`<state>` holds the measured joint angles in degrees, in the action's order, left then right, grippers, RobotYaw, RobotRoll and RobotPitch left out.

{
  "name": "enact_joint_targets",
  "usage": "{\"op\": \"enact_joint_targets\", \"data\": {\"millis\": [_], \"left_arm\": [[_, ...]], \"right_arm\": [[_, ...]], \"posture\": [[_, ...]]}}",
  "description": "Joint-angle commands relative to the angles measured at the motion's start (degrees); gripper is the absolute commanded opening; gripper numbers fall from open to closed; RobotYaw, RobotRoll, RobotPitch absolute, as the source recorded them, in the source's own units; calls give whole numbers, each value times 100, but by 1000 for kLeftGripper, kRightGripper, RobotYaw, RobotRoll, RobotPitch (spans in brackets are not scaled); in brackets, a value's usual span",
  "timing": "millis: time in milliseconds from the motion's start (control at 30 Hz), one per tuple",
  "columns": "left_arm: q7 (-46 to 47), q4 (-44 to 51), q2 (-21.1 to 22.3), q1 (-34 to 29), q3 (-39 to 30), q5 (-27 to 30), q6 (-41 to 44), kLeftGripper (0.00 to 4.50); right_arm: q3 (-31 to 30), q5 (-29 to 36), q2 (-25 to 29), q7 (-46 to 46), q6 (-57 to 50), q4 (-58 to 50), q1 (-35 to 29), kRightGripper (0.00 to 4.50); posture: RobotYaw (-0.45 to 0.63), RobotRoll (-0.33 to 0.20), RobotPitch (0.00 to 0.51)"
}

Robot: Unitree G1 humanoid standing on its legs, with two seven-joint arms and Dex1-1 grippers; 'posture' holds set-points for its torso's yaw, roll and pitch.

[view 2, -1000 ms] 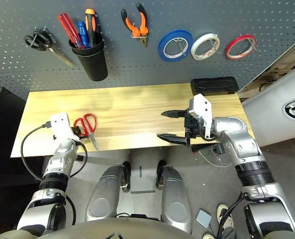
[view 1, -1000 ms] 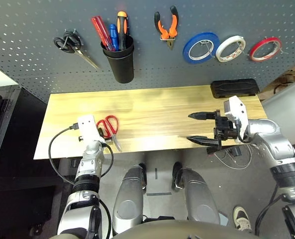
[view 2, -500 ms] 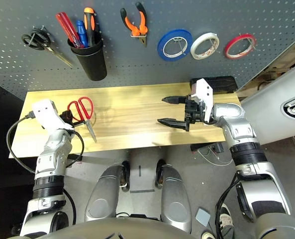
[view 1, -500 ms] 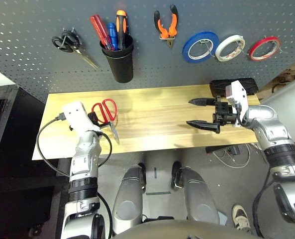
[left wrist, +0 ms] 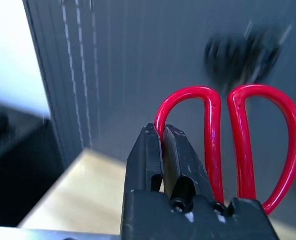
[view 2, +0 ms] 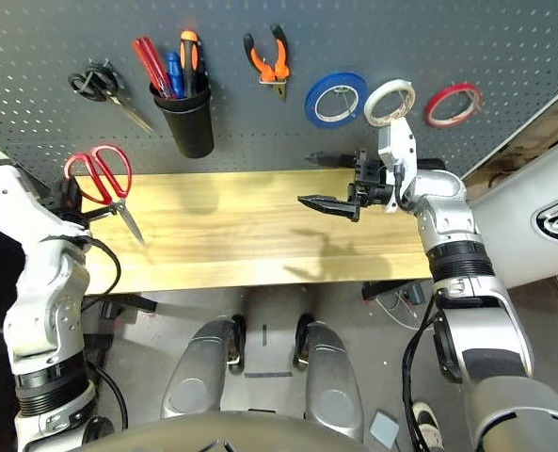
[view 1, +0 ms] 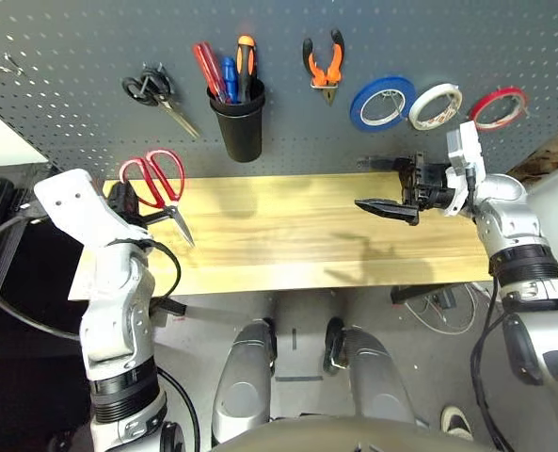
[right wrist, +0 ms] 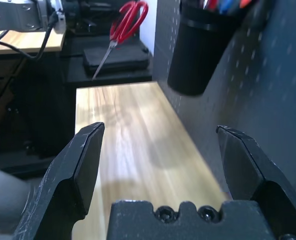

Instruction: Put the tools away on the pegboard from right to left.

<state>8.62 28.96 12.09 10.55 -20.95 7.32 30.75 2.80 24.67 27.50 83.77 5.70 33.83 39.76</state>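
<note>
Red-handled scissors (view 1: 152, 179) are gripped by the left gripper (view 1: 131, 200), whose fingers clench on one handle loop, blades slanting down toward five o'clock above the left end of the wooden table (view 1: 288, 247). Just above them, at about twelve o'clock, black-handled scissors (view 1: 156, 94) hang on the pegboard (view 1: 288, 38). Toward three o'clock along the board come the black cup (view 1: 237, 122) with the red-handled slim screwdriver (view 1: 206, 68) in it, the orange-and-black-handled pliers (view 1: 324, 64), a blue tape roll (view 1: 381, 103), a white tape roll (view 1: 435, 104) and the thin red tape ring (view 1: 499, 106). The right gripper (view 1: 380, 185) hovers over the table's right part, fingers spread wide and holding nothing
</note>
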Motion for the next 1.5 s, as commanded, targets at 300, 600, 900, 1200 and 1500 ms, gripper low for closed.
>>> {"op": "enact_joint_targets", "data": {"millis": [300,600,900,1200,1500], "left_arm": [[-147,-153,123,621,-46,26,-786,46],[-263,-1349,320,982,68,-154,-1137,46],[-336,-3200,539,1627,186,-287,-2037,46],[-60,-4788,524,2211,218,-432,-2813,46],[-52,-5092,524,2235,249,-358,-3142,46]], "right_arm": [[605,748,251,353,-569,-445,-5,4500],[568,631,347,87,-549,-893,-281,4500],[464,501,393,-146,-646,-1208,-535,4500],[436,494,430,-280,-730,-1538,-792,4500],[500,554,523,-285,-797,-1699,-963,4500]], "posture": [[148,0,60],[91,0,61],[29,0,74],[-14,0,81],[-36,0,80]]}}
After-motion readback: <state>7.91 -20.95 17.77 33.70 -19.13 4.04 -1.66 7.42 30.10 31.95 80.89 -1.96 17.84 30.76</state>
